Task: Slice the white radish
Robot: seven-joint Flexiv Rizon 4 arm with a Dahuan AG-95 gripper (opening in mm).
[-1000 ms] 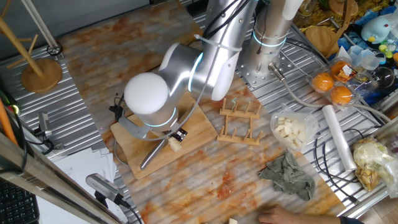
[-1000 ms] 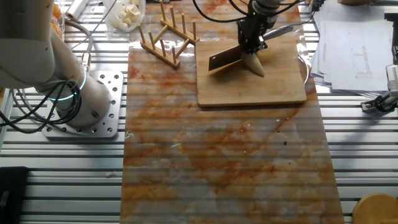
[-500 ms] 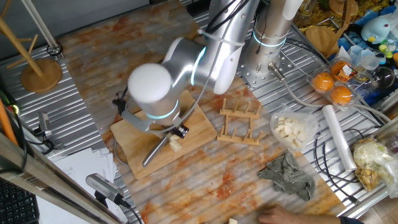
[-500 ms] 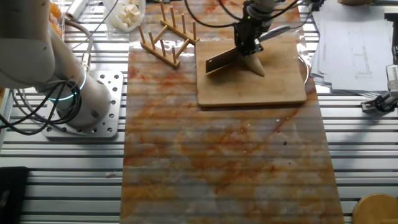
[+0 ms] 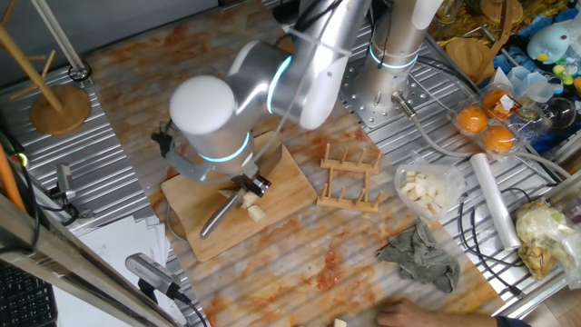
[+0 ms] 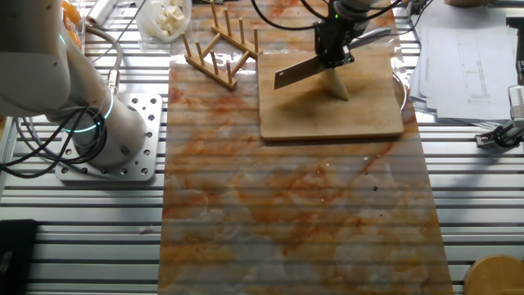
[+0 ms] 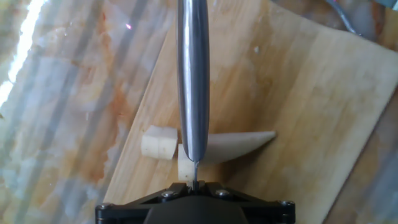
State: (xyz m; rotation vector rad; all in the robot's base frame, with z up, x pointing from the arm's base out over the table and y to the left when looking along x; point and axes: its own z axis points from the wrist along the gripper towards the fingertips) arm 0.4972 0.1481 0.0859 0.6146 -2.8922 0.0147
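Radish (image 7: 230,147) tapered, cream, partly sliced.

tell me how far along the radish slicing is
Done: two short pieces lie cut off the white radish on the cutting board. In hand: the gripper holds the knife above the cut end. Left: the long tapered part remains whole.

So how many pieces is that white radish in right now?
3 that I can see, all on the cutting board: two small cut-off chunks on one side of the knife, and the long tapered piece on the other. The blade may hide more.
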